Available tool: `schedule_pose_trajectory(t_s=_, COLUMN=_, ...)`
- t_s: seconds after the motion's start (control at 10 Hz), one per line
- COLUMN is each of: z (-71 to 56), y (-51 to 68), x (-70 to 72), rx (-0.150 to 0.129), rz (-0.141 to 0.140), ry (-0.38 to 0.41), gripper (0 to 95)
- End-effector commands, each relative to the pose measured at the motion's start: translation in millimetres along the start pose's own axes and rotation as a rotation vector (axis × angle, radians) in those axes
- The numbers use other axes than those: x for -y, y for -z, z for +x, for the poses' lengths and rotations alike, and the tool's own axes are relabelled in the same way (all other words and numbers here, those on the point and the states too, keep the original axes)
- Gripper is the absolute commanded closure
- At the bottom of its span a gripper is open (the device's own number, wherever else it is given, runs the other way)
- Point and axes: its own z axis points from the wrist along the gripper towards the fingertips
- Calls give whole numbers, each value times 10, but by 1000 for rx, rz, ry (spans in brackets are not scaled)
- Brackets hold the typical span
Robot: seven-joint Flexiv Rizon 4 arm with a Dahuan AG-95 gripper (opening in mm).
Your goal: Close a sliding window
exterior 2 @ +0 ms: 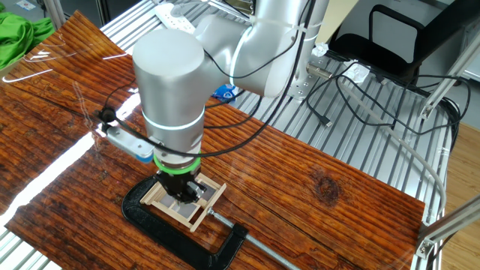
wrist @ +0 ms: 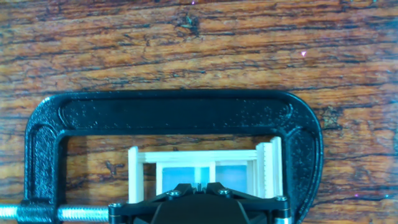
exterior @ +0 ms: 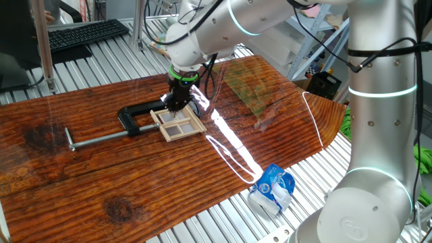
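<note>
The sliding window (exterior: 181, 124) is a small pale wood frame with crossbars. It lies flat on the brown wooden tabletop, held inside a black C-clamp (exterior: 137, 115) with a long silver rod. My gripper (exterior: 177, 102) points straight down onto the window's far side. In the hand view the fingertips (wrist: 214, 186) stand almost together around the window's (wrist: 205, 163) middle upright bar, and the clamp (wrist: 174, 109) arcs around it. In the other fixed view my gripper (exterior 2: 181, 196) covers part of the window (exterior 2: 212, 193), and the clamp (exterior 2: 176, 238) lies at the near edge.
White glare curves over the tabletop right of the window. A crumpled blue and white bag (exterior: 272, 190) lies on the metal slats off the board's edge. A keyboard (exterior: 84, 34) sits at the far left. Green cloth (exterior 2: 16, 34) lies beyond the board.
</note>
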Motion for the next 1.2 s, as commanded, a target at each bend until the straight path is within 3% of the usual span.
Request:
schedule_pose_trajectory(t_s=0.1, z=-15, y=9, x=29, rx=-2, rz=2, ry=9, gripper=950)
schedule_pose_trajectory(t_s=0.6, z=-20, y=22, x=126, rx=0, rz=28, ry=46, gripper=950)
schedule_pose_trajectory(t_s=1.2, z=-26, y=16, x=159, rx=8, rz=33, ry=63, gripper=950)
